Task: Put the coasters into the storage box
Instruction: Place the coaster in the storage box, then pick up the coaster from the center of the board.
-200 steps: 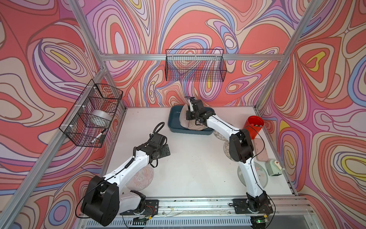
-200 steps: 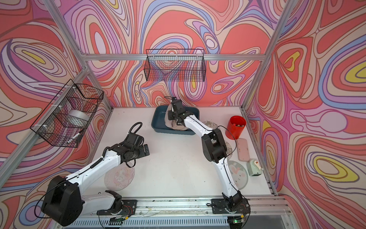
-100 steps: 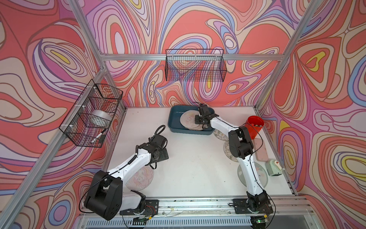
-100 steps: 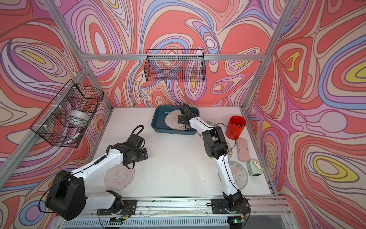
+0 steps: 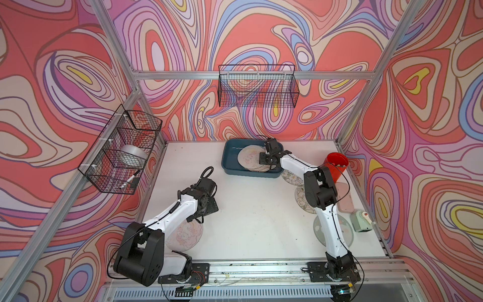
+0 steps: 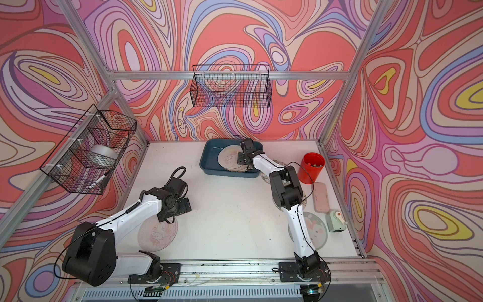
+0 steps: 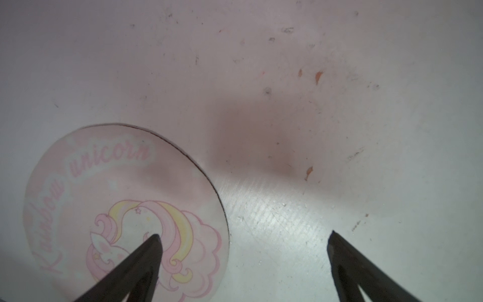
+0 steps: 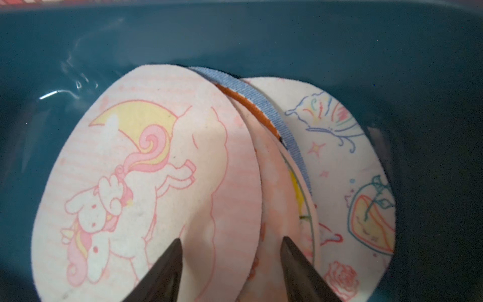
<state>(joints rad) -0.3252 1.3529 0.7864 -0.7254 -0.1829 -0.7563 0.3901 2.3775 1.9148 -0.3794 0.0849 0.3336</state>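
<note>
Several coasters (image 8: pixel 146 170) lie overlapped inside the storage box (image 8: pixel 261 31), which stands at the upper middle of both top views, against the back wall. The top one is pink and shows a unicorn on a yellow moon; beside it a blue-rimmed one and a white one with a butterfly come out from under. The right gripper (image 8: pixel 232 239) hangs just above this pile with its two fingers apart, and nothing is clamped between them. The left gripper (image 7: pixel 243 232) is spread wide and empty above the white table (image 7: pixel 339 130), at the lower left of a top view. One finger is over the "Rainbow unicorn" coaster (image 7: pixel 117 188), which lies flat on the table. More coasters (image 5: pixel 290 177) lie along the right side, near the red cup (image 5: pixel 337 164).
</note>
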